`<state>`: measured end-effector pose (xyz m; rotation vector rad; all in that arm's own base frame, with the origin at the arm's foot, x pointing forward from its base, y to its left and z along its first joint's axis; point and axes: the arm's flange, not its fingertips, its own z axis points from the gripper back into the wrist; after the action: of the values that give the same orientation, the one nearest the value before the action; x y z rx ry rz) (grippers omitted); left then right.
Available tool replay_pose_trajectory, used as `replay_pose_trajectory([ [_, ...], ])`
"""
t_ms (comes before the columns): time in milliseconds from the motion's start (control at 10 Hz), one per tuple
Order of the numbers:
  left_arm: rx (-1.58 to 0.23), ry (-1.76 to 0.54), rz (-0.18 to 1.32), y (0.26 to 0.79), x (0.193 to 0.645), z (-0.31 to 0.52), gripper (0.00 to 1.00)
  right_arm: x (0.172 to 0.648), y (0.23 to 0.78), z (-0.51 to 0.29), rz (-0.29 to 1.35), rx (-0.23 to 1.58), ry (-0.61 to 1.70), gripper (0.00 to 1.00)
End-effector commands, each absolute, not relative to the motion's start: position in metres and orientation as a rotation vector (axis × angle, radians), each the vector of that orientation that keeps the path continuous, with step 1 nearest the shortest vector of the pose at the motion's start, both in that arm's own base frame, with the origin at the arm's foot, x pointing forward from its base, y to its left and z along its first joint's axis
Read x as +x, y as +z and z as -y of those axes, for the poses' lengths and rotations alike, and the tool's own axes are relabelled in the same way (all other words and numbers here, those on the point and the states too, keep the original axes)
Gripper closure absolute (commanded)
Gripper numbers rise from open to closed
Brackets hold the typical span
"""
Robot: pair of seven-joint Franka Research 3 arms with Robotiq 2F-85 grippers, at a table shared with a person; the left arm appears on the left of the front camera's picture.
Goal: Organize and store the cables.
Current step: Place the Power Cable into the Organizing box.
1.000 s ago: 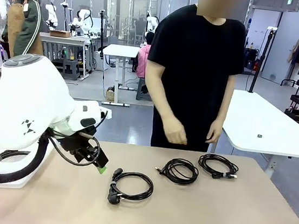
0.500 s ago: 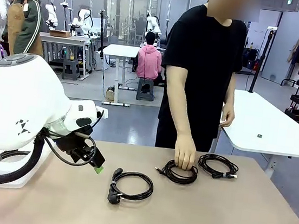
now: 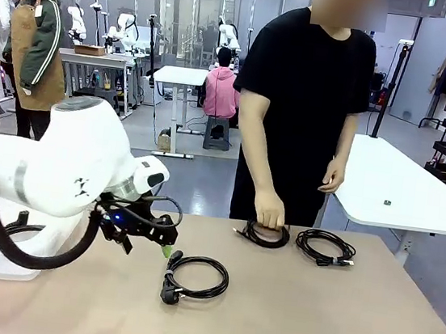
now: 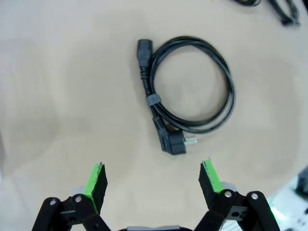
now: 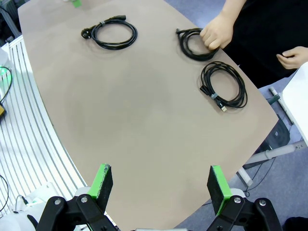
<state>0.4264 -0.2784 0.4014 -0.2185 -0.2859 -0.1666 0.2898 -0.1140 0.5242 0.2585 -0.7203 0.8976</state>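
**Coiled cables on the work surface.** The tan table [image 3: 333, 327] carries 3 black coils, none touching another: a power cord [image 4: 230, 94], a middle cable [image 3: 264, 243] and a third cable [image 3: 321, 260]. The left gripper [image 4: 153, 175], jaws spread wide and empty, hovers just above the power cord, whose 2 plug ends lie along one side of the coil, bound by a grey tie [image 4: 153, 100]. A person's hand [image 3: 270, 212] rests on the middle cable at the far edge. The right gripper [image 5: 160, 185], likewise released and empty, hangs high over the table, well apart from all 3 coils.
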Motion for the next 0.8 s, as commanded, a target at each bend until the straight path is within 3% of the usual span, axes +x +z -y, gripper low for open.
replay_pose_trajectory([
  [0, -0.226, -0.036, 0.171, 0.391, 0.454, 0.307, 0.03, 0.289, 0.524, 0.115, 0.724, 0.26, 0.901, 0.0],
  [300, -0.179, 0.045, 0.076, 0.357, 0.485, 0.324, 0.03, 0.289, 0.524, 0.115, 0.724, 0.26, 0.901, 0.0],
  [700, -0.126, 0.131, 0.118, 0.328, 0.501, 0.336, 0.03, 0.289, 0.524, 0.115, 0.724, 0.26, 0.901, 0.0],
])
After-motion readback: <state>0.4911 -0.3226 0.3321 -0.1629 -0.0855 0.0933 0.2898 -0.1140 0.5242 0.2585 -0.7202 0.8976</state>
